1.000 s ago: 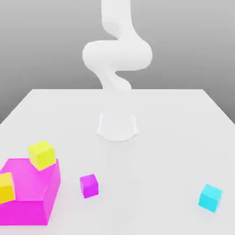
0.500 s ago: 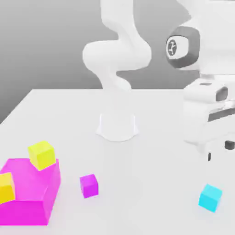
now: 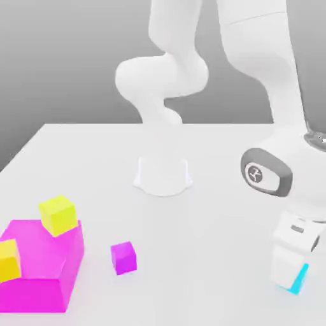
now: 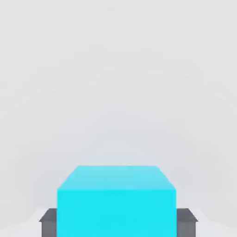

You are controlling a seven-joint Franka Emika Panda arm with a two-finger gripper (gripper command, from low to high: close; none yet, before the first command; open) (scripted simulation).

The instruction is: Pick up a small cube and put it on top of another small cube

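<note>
The small cyan cube rests on the white table at the front of the exterior view's right, mostly hidden behind the hand. My gripper has come down over it. In the hand view the cyan cube sits between two grey pads, which press against its sides, so the gripper is shut on it. The small golden-yellow cube lies far off at the exterior view's left, on the front edge of a big magenta block.
A paler lemon-yellow cube sits on the magenta block's back edge. A small magenta cube lies on the table between the block and my hand. The arm's round base stands mid-table.
The arm swung in from above and dropped onto the cyan cube. The jaws, wide before, have shut on it. The other cubes have not moved.
</note>
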